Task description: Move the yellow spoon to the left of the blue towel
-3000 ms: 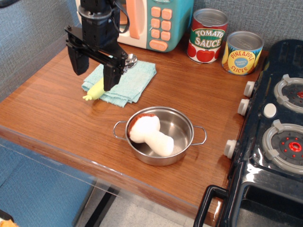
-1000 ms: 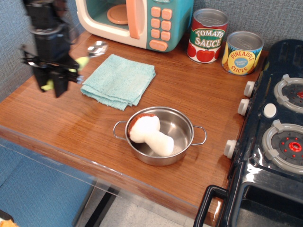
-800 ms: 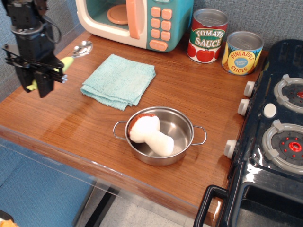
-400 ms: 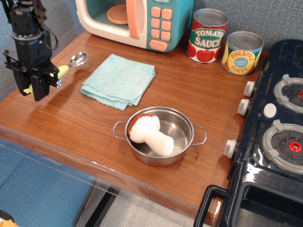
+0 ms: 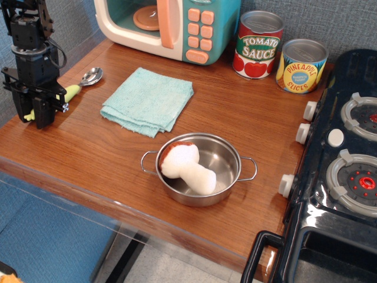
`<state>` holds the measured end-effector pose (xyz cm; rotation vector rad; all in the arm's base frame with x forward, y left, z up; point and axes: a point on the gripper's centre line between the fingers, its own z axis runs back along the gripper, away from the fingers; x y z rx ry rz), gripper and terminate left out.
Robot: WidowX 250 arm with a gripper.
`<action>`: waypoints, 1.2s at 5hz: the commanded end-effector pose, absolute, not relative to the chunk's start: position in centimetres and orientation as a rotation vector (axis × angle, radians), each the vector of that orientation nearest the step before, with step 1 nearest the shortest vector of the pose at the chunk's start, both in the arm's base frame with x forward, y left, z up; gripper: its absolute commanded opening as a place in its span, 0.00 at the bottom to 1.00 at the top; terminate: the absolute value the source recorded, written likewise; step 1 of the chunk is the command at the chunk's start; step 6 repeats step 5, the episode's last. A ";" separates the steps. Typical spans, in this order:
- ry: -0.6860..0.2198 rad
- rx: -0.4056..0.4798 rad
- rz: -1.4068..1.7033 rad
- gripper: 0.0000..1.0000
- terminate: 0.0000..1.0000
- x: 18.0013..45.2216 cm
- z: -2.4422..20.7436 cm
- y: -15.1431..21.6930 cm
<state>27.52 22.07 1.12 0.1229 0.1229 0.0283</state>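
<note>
The yellow spoon lies low at the table's left side, left of the blue towel. Its silver bowl points toward the microwave and its yellow-green handle runs into my gripper. The black gripper stands upright near the left table edge and is shut on the spoon's handle, with the handle tip showing on its left. The towel lies flat and folded in front of the microwave, well apart from the spoon.
A toy microwave stands at the back. A tomato sauce can and a pineapple can stand at the back right. A steel pot holds a plush mushroom. A toy stove fills the right side.
My gripper carried the spoon off the towel, leftward past its left edge, and then lowered it toward the table near the left edge. The towel and pot stayed put.
</note>
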 end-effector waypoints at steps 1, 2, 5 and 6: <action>0.019 0.151 0.020 1.00 0.00 27.0 4.6 21.7; -0.084 0.169 0.013 1.00 0.00 26.4 7.5 20.3; -0.083 0.161 -0.002 1.00 1.00 26.1 8.2 19.3; -0.083 0.161 -0.002 1.00 1.00 26.1 8.2 19.3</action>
